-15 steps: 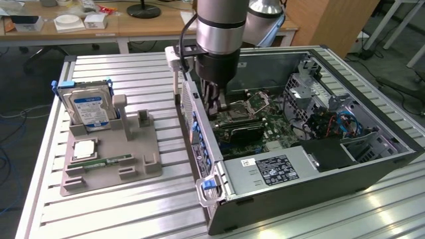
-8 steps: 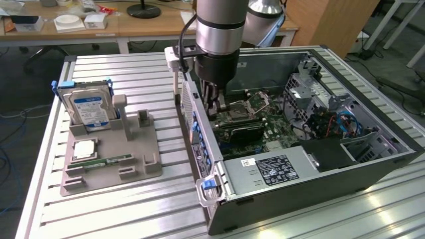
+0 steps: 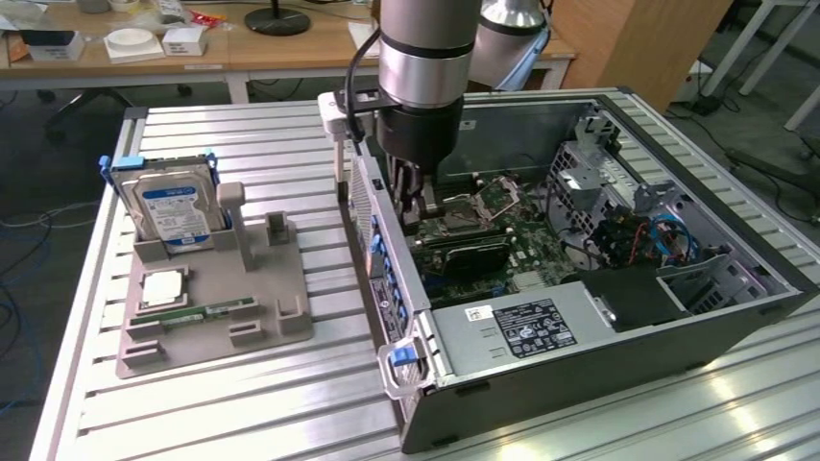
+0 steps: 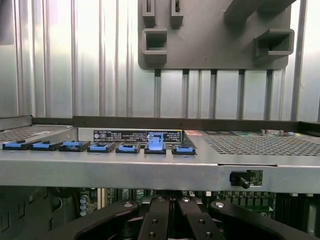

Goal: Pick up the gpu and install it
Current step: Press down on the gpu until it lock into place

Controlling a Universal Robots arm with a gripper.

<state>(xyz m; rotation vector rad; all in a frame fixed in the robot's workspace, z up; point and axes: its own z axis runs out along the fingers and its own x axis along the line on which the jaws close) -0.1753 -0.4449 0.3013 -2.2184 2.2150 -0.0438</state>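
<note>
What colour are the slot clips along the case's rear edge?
Blue, on the slot clips of the computer case; clearest in the wrist view.

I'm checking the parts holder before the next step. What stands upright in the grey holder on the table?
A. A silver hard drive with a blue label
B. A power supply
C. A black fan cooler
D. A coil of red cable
A: the hard drive, silver with a blue label, stands on edge in the grey holder at the exterior view's left, beside the open computer case.
</note>
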